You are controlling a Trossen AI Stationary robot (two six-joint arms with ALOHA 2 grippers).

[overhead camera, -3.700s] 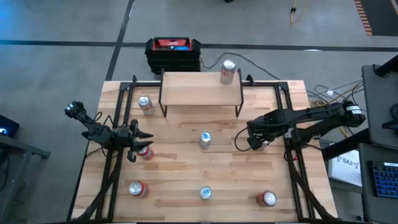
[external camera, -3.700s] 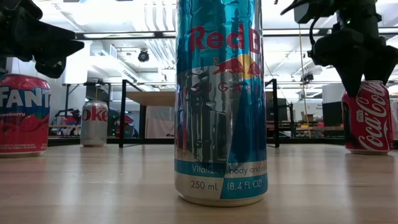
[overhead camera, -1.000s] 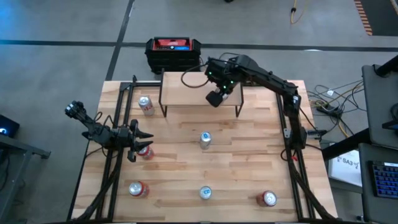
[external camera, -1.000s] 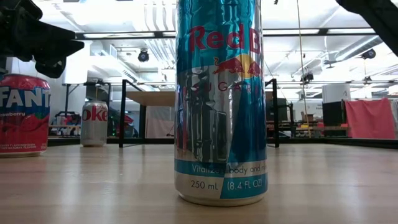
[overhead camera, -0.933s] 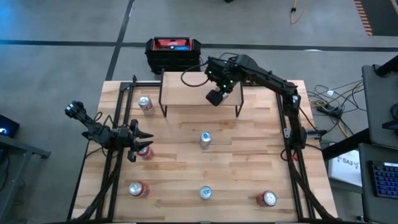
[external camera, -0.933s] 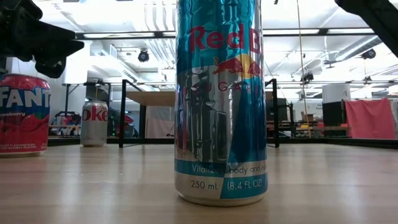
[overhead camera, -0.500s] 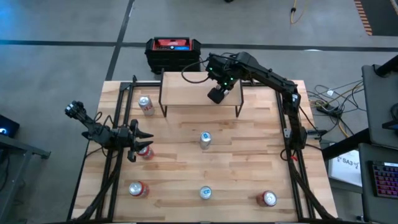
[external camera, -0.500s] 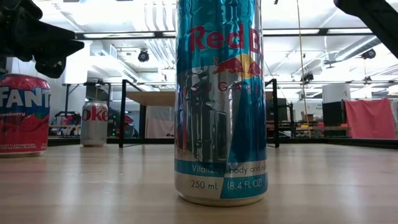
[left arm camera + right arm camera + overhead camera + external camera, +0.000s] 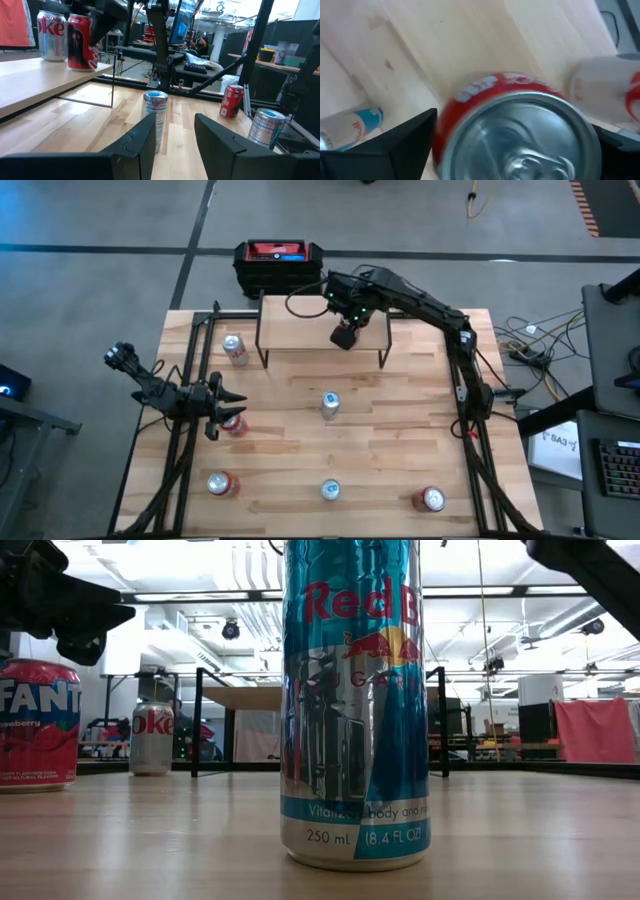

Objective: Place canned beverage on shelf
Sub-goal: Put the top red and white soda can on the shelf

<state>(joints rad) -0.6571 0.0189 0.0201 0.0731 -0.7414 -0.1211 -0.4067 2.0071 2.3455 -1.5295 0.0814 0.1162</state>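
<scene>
The right hand (image 9: 344,336) is over the shelf (image 9: 300,325) near the top middle of the high view, its fingers spread wide around the red can (image 9: 512,130) standing on the board beside a silver can (image 9: 52,34). The left hand (image 9: 222,410) waits partly open at the left of the tabletop (image 9: 400,450).

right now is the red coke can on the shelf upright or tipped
Upright. The left wrist view shows the red Coca-Cola can standing on the shelf beside a Diet Coke can; the right gripper hangs over it, fingers apart.
</scene>
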